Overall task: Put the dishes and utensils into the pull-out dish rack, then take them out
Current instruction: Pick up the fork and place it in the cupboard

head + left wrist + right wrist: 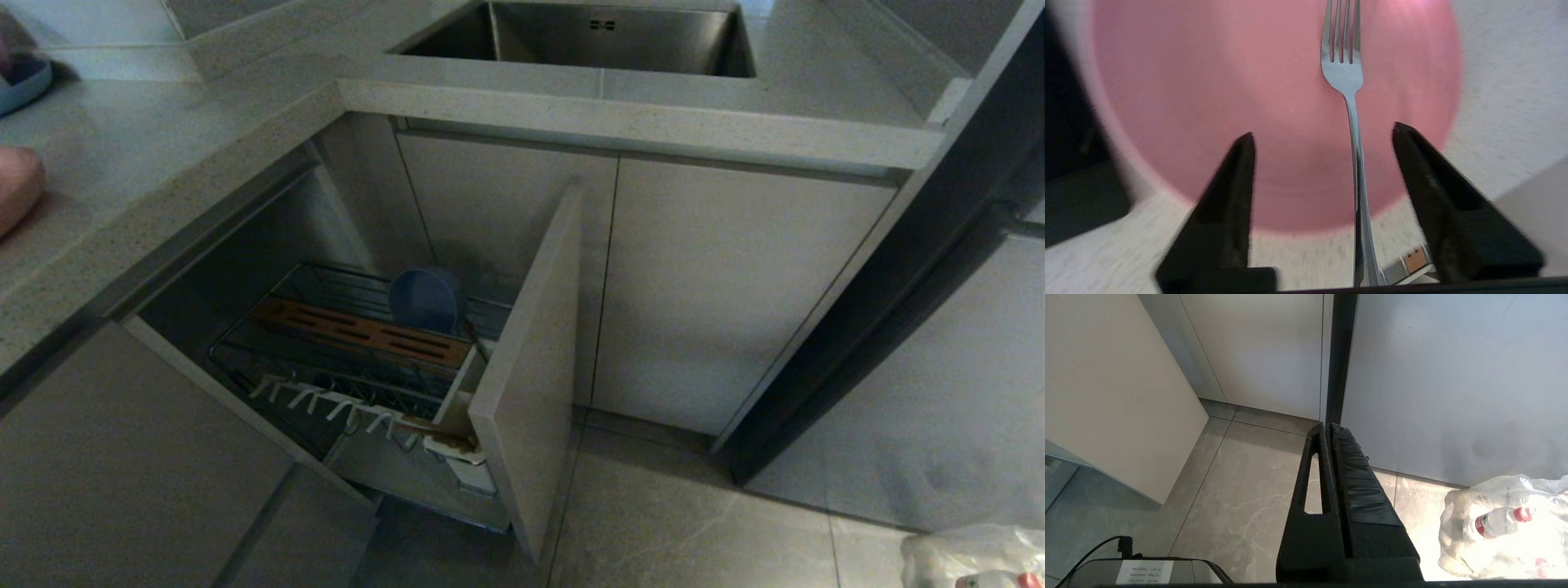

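Note:
Over the salmon-pink plate on the pale countertop, my left gripper stands open. The silver fork runs lengthwise between its fingers, nearer one of them and touching neither, tines over the plate and handle past its rim. In the head view only the plate's edge shows at far left. The pull-out dish rack is drawn out below the counter, and the blue-grey bowl stands on edge in it. My right gripper hangs shut and empty over the floor.
The rack's beige door front juts into the aisle, with the white utensil cup beside it. A blue plate sits far left on the counter. The sink lies behind. A plastic bag of bottles lies on the floor.

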You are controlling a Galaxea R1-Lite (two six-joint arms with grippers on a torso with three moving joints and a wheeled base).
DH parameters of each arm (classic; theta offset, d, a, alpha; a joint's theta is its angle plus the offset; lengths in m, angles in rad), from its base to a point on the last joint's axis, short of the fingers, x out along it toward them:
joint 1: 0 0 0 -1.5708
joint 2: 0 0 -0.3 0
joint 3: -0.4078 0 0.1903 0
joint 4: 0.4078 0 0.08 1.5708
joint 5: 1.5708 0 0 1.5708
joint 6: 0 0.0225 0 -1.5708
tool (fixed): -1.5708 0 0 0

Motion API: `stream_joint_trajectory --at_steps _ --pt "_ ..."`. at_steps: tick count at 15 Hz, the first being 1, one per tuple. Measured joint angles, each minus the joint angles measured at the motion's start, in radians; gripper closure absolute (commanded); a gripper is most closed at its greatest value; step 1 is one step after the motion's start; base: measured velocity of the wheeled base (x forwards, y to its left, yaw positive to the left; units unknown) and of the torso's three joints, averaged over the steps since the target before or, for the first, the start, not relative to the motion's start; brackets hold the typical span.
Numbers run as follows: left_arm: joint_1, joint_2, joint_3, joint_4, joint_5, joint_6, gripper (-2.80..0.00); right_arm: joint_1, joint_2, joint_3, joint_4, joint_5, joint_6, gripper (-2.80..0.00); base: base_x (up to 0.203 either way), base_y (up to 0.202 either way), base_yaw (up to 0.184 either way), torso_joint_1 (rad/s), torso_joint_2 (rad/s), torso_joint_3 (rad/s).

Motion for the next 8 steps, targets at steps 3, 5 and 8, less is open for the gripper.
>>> stream_joint_trajectory --at_steps 3,5,8 --pt "-0.013 0.032 -0.001 -0.001 -0.023 0.0 -2.8 0.0 0.0 0.0 0.0 0.0 0.0 0.0 0.0 0.0 0.0 0.0 0.0 0.0" --pt "-0.024 0.043 -0.002 -0.004 -0.024 0.0 -2.8 0.0 0.0 0.0 0.0 0.0 0.0 0.0 0.0 0.0 0.0 0.0 0.0 0.0" --pt "-0.031 0.052 -0.002 -0.005 -0.024 0.001 -2.8 0.0 0.0 0.0 0.0 0.0 0.0 0.0 0.0 0.0 0.0 0.0 0.0 0.0"
